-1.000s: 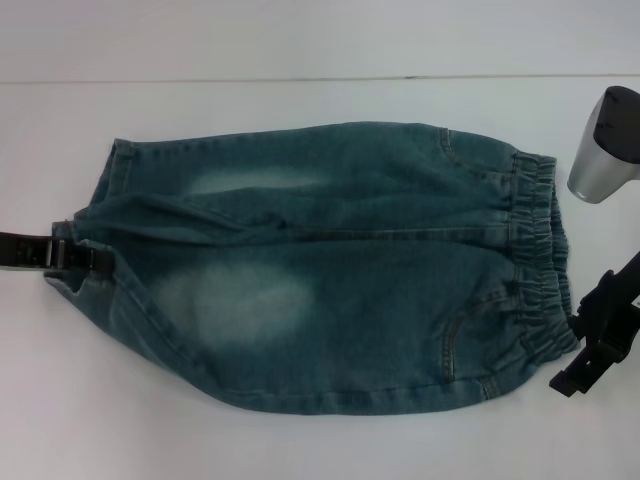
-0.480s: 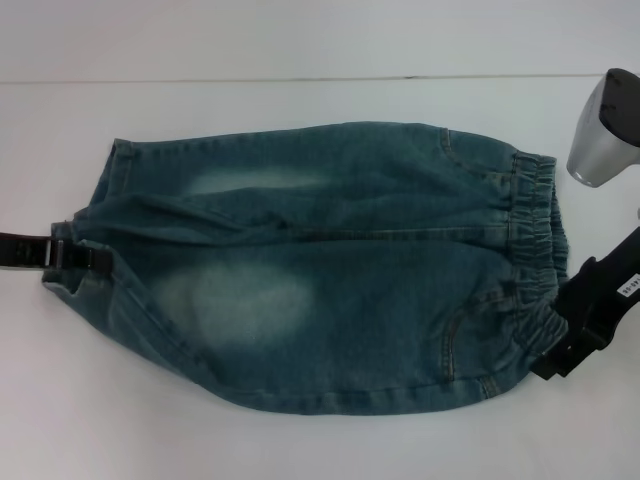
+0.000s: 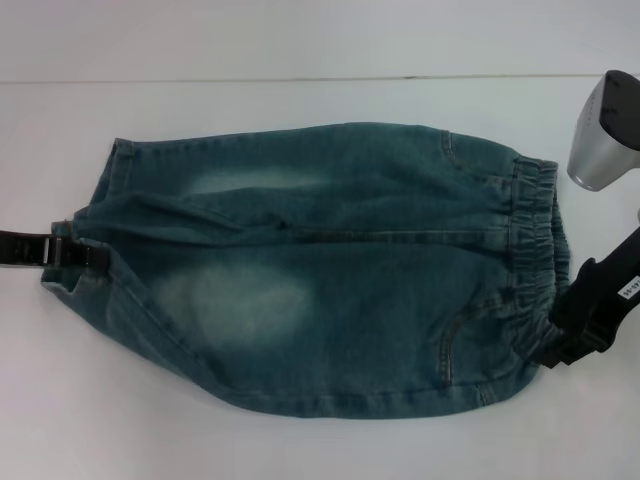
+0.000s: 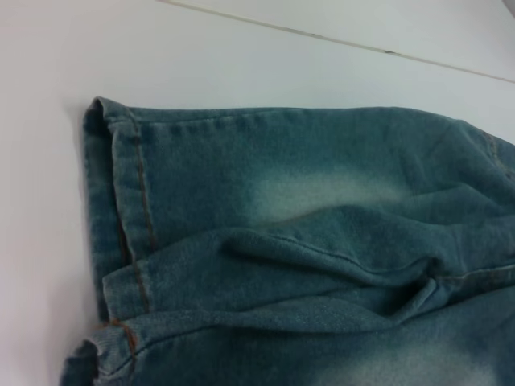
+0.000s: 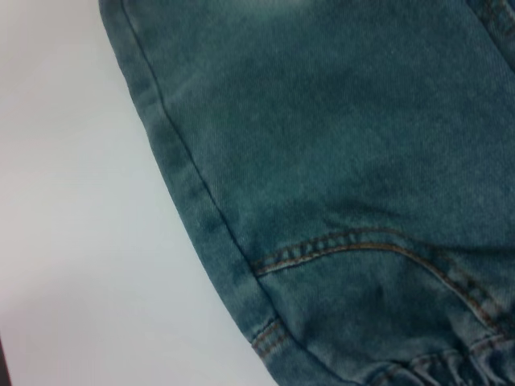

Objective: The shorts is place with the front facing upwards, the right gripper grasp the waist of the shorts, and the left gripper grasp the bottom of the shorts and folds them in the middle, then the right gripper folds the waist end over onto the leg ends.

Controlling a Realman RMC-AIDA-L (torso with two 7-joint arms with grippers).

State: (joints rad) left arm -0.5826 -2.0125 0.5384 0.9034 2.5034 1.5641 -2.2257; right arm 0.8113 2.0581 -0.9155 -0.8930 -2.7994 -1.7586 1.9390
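The shorts (image 3: 330,270) lie flat on the white table, front up, with the gathered waist (image 3: 535,250) at the right and the leg ends (image 3: 100,190) at the left. My left gripper (image 3: 88,257) reaches in from the left edge and is shut on the bottom of the shorts, where the denim bunches into folds. The left wrist view shows the stitched hem (image 4: 121,209) and those folds. My right gripper (image 3: 553,352), on the labelled arm, touches the near corner of the waist. The right wrist view shows the shorts' side seam (image 5: 201,201) and pocket stitching.
A silver-grey rounded body (image 3: 605,130) hangs above the table at the far right, just beyond the waistband. The white table (image 3: 300,440) surrounds the shorts on all sides, with its back edge line running across the top.
My right gripper has moved left, in from beside the shorts, and now touches the near corner of the waistband. The left gripper and the hem have stayed still.
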